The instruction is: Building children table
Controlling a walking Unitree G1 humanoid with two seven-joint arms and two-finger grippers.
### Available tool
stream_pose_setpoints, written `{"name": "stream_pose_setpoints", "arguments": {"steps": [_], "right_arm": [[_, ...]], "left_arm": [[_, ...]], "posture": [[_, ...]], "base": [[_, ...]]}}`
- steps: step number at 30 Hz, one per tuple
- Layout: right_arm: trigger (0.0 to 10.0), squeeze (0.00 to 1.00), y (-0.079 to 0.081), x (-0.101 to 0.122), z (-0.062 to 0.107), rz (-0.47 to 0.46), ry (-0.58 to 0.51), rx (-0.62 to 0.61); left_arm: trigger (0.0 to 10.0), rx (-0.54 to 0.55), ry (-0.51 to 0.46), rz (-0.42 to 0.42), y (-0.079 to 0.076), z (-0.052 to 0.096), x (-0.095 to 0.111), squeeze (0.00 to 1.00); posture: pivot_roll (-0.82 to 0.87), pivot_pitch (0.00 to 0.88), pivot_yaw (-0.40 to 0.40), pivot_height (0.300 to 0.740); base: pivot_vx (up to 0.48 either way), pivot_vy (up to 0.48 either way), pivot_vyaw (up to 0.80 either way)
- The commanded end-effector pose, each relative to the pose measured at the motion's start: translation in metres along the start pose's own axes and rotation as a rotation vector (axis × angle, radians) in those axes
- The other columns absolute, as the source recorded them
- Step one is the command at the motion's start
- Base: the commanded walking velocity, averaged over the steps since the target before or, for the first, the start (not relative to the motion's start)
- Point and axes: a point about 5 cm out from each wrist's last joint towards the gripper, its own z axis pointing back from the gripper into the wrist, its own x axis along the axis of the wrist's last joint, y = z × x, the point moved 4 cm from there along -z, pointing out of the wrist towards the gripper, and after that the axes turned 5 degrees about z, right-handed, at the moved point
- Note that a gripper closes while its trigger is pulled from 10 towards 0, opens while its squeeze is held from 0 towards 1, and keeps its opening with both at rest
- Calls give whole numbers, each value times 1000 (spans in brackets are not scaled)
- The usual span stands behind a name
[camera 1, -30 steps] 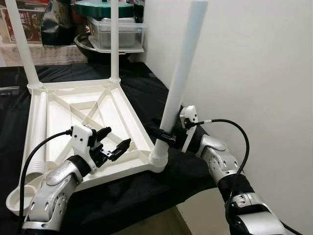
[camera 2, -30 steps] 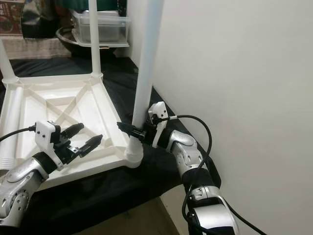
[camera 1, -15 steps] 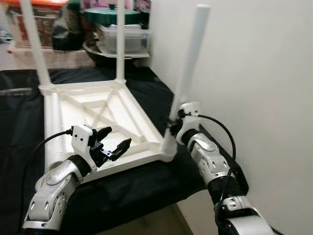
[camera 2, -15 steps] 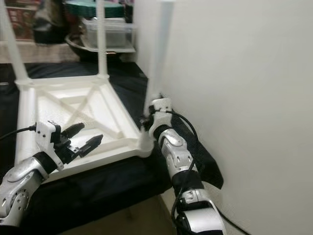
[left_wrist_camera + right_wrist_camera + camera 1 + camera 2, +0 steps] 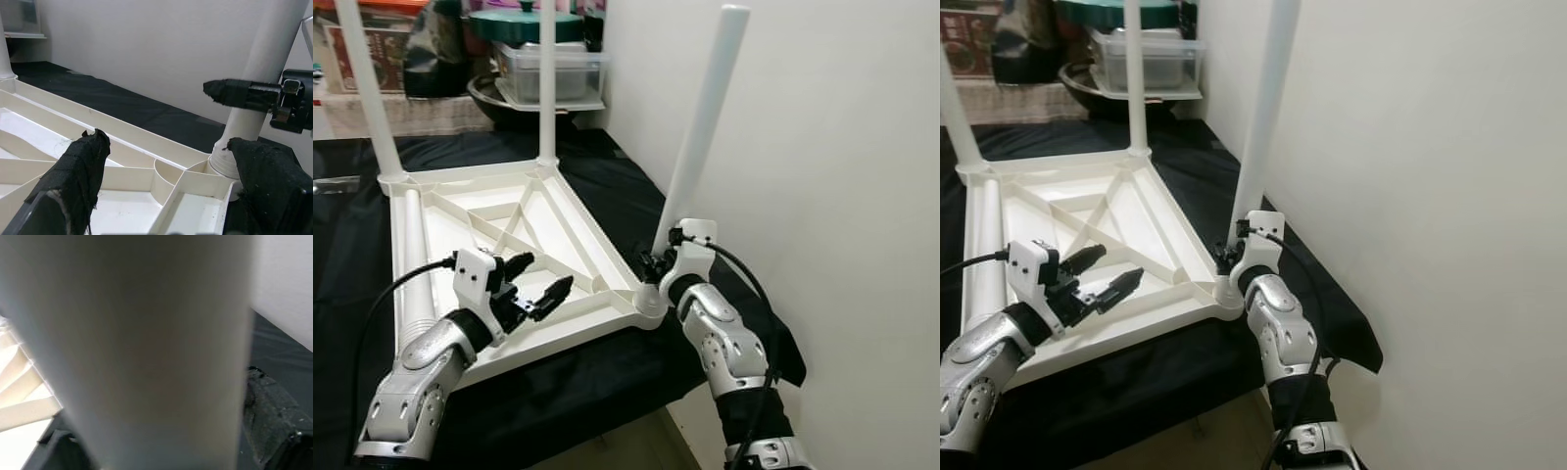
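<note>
The white children's table top [image 5: 563, 220] lies upside down on a black cloth. Two white legs [image 5: 546, 78] stand in its far corners. A third leg [image 5: 700, 127] rises, slightly tilted, from the near right corner socket [image 5: 649, 305]. My right gripper [image 5: 658, 264] is shut around the base of that leg [image 5: 146, 347], with one finger [image 5: 239, 93] lying across it. A loose fourth leg [image 5: 411, 259] lies along the top's left side. My left gripper [image 5: 545, 274] hovers open over the ribbed underside near the front rim, its fingers [image 5: 73, 181] holding nothing.
A white wall [image 5: 822, 176] stands close to the right of the held leg. At the back are a clear plastic box [image 5: 548, 69], a green lidded pot [image 5: 524, 22] and a metal bowl [image 5: 494, 98]. The cloth-covered surface ends at the front edge [image 5: 607, 411].
My right forearm has swung from the right side to in front of the corner leg, still gripping its base. The camera barely shifted. The left gripper stays open in place.
</note>
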Motion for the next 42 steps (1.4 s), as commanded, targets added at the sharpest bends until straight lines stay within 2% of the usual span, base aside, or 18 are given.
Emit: {"name": "stream_pose_setpoints", "arguments": {"steps": [1, 6, 10, 14, 20, 21, 24, 27, 29, 30, 31, 33, 36, 37, 39, 40, 41, 42], "right_arm": [[10000, 0, 3, 23, 1, -21, -88, 125], [10000, 0, 16, 53, 19, 38, -190, 415], [10000, 0, 53, 42, 72, 224, -142, 934], [10000, 0, 67, 33, 84, 238, -118, 1041], [10000, 0, 71, 22, 64, 253, -103, 976], [0, 0, 58, 17, 47, 248, -68, 847], [0, 0, 49, 14, 38, 244, -39, 765], [0, 0, -24, -1, 0, 170, 108, 128], [0, 0, -24, -1, 0, 170, 108, 128], [0, 0, -44, -7, -1, 150, 152, -38], [0, 0, -44, -7, -1, 150, 152, -38], [0, 0, -68, -23, 18, 122, 197, -325], [0, 0, -69, -26, 24, 120, 200, -378], [10000, 0, -53, -30, 26, 109, 213, -339], [10000, 0, -53, -30, 26, 109, 213, -339], [10000, 0, -34, -29, 24, 111, 202, -249], [10000, 0, -34, -29, 24, 111, 202, -249], [10000, 1000, -13, -20, 18, 52, 142, -103]], "left_arm": [[10000, -5, 10, 0, -1, -1, -2, 0], [10000, -4, 5, 4, -2, -1, -2, 0], [10000, -9, 3, 8, -2, -3, -3, 0], [10000, -8, 1, 8, -2, -3, -3, 0], [10000, 2, -1, 9, -1, -1, -3, 0], [10000, 1, -1, 10, -1, -1, -4, 0], [10000, 1, 0, 10, -2, 0, -4, 0], [10000, -3, 0, 12, -2, -1, -4, 0], [10000, -3, 0, 12, -2, -1, -4, 0], [10000, -4, -1, 12, -2, -1, -4, 0], [10000, -4, -1, 12, -2, -1, -4, 0], [10000, -3, -1, 12, -3, -1, -4, 0], [10000, -3, -1, 11, -3, 0, -3, 0], [10000, -2, -1, 11, -2, 0, -3, 0], [10000, -2, -1, 11, -2, 0, -3, 0], [10000, -2, -1, 11, -2, 0, -3, 0], [10000, -2, -1, 11, -2, 0, -3, 0], [10000, -2, -1, 10, -2, -1, -3, 0]], "posture": [[132, 0, -152, 740], [129, 0, -154, 740], [131, 0, -157, 740], [138, 0, -166, 740], [147, 0, -170, 740], [144, 0, -170, 740], [144, 0, -170, 740], [134, 0, -166, 740], [134, 0, -166, 740], [134, 0, -166, 740], [134, 0, -166, 740], [137, 0, -165, 740], [138, 0, -164, 740], [135, 0, -161, 740], [135, 0, -161, 740], [133, 0, -159, 740], [133, 0, -159, 740], [132, 0, -156, 740]], "base": [[0, 0, 0], [0, 0, 0], [0, 0, 0], [0, 0, 0], [0, 0, 0], [0, 0, 0], [0, 0, 0], [0, 0, 0], [0, 0, 0], [0, 0, 0], [0, 0, 0], [0, 0, 0], [0, 0, 0], [0, 0, 0], [0, 0, 0], [0, 0, 0], [0, 0, 0], [0, 0, 0]]}}
